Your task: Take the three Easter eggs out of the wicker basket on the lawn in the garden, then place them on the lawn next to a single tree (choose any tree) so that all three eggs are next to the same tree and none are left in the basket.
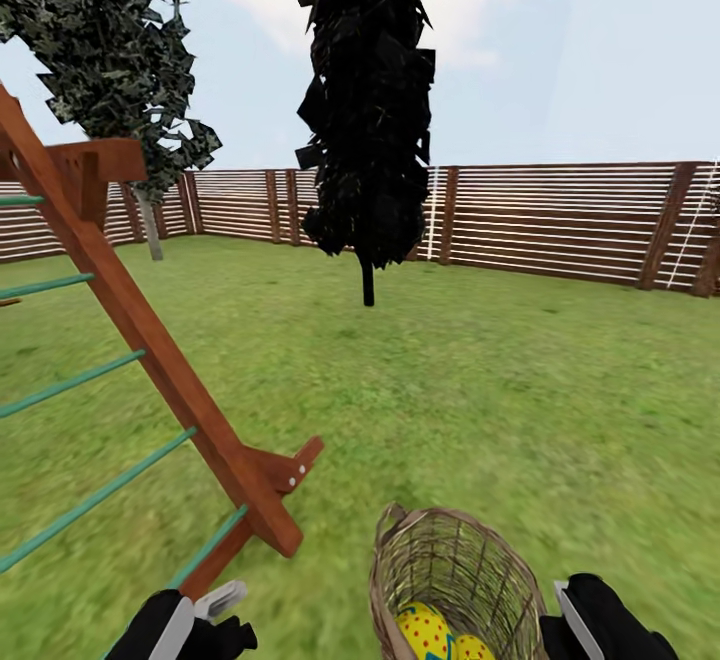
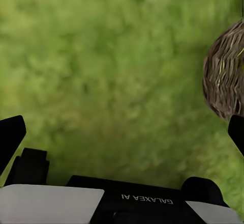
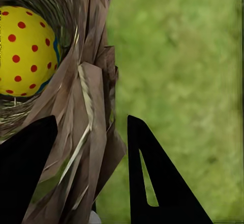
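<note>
Gripping wicker basket (image 3: 86, 132) rim w/ R jaws | yellow red-dotted eggs (image 1: 427, 630) inside | L jaws spread

Lettering on left gripper (image 2: 122, 132) housing: "GALAXEA AI", white on black, seen upside down in the left wrist view.
Position of lettering: on the dark body between two white panels.
Other readable text, numbers or signs: none in the head view or the right wrist view.

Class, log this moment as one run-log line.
right end effector: closed on wicker basket rim | left end effector: open over lawn | eggs: in basket
</note>
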`<state>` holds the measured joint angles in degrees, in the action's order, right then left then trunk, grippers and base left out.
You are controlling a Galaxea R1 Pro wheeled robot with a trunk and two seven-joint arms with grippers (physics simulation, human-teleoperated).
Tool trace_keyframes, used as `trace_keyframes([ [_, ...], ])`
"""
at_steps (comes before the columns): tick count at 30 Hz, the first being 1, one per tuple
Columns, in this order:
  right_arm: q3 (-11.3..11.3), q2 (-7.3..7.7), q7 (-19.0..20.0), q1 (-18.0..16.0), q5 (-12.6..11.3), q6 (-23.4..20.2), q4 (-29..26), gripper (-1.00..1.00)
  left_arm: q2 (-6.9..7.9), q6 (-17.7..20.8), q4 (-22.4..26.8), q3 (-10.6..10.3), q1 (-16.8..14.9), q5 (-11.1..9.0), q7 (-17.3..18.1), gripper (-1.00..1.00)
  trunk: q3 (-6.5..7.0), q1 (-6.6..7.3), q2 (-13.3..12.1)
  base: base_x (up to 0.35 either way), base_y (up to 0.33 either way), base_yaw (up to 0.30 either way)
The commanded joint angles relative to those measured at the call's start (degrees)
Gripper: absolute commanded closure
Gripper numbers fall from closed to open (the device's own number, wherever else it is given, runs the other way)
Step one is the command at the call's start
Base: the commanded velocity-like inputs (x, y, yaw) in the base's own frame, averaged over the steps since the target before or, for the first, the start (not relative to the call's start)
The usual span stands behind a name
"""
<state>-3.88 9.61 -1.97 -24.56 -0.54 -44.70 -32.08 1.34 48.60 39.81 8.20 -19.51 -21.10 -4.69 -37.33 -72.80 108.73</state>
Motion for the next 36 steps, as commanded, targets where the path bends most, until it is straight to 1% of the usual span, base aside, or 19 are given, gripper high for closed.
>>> trace_keyframes([
  [1, -0.1, -0.09, -0.1, 0.0, -0.6, -0.2, -0.1, 1.0, -0.02, 0.3, 0.1, 0.1, 0.0, -0.6, -0.5, -1.0, 0.12, 0.23, -0.4, 0.0, 0.0, -0.223],
  [29, -0.1, 0.08, -0.1, 0.0, -0.6, -0.2, -0.1, 1.0, -0.03, 0.3, 0.1, 0.1, 0.0, -0.6, -0.5, -1.0, 5.15, 6.38, -11.6, 0.0, 0.0, -0.237],
  [33, -0.1, -0.01, -0.1, 0.0, -0.6, -0.3, 0.0, 1.0, -0.03, 0.2, 0.1, 0.1, 0.0, -0.7, 0.0, -1.0, 5.15, 6.38, -11.6, 0.003, -0.003, -0.068],
  [36, -0.1, -0.03, -0.1, 0.0, -0.6, -0.2, 0.0, 1.0, -0.57, 0.3, 0.1, 0.1, 0.0, -0.6, -0.3, -1.0, 5.15, 6.38, -11.6, 0.184, -0.218, -0.002],
])
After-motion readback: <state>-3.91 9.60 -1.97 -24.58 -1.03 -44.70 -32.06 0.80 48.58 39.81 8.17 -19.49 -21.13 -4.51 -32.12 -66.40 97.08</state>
